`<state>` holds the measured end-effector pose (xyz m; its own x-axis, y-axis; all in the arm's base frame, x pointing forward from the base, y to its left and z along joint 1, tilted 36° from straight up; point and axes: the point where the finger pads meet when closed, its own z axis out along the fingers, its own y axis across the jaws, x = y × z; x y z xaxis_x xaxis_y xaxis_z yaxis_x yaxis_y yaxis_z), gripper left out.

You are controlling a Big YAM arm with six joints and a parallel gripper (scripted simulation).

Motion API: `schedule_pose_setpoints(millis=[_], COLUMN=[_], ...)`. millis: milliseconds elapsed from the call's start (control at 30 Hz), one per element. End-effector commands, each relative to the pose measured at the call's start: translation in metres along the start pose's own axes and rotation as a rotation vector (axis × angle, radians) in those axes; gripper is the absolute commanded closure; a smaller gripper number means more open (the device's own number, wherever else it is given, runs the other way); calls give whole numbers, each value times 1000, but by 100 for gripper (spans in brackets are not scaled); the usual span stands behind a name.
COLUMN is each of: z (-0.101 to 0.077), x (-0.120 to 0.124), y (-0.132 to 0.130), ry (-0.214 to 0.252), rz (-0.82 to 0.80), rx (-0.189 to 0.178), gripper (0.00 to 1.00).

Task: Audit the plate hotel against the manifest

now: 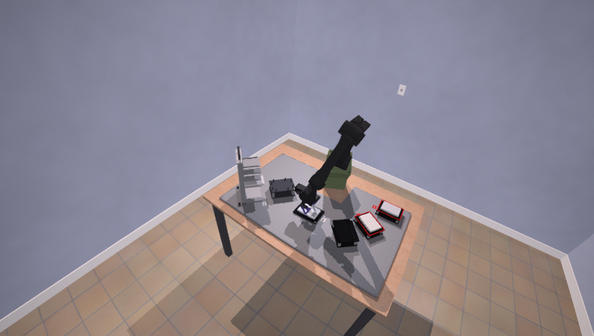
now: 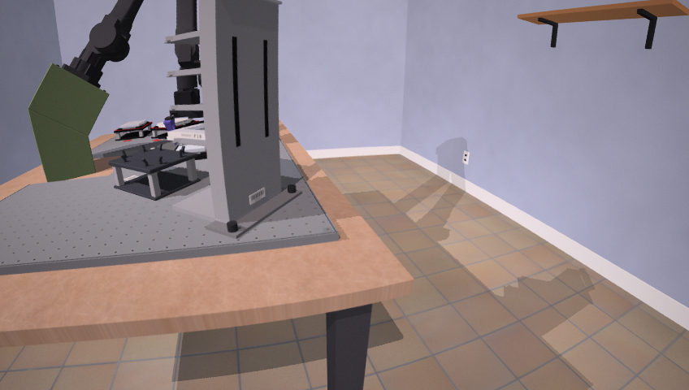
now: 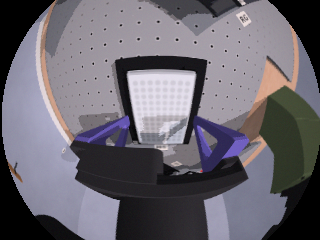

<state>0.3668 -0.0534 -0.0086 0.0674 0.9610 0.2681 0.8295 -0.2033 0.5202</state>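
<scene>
Top view. A black arm [image 1: 333,162] reached from a green block [image 1: 339,176] down to a white plate [image 1: 309,212] in a black holder at mid-desk [image 1: 400,266], its purple fingers [image 1: 306,207] spread over the plate. A grey rack [image 1: 249,178] stood at the left end, a black stand [image 1: 281,187] beside it. A black tray [image 1: 344,232] and two red-rimmed trays [image 1: 369,224] [image 1: 390,210], each bearing a white plate, lay to the right.
</scene>
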Motion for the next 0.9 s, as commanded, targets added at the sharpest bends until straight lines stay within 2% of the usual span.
schedule_pose_setpoints(millis=[0, 433, 467, 567, 600, 867], z=[7, 21, 16, 16, 16, 16], x=[1, 2, -2, -2, -2, -2], y=[6, 4, 3, 3, 3, 3], ry=[-1, 0, -5, -5, -5, -5], rz=[-1, -1, 1, 1, 1, 1], rx=[-9, -5, -7, -7, -7, -7], gripper=[0, 0, 0, 0, 14, 14])
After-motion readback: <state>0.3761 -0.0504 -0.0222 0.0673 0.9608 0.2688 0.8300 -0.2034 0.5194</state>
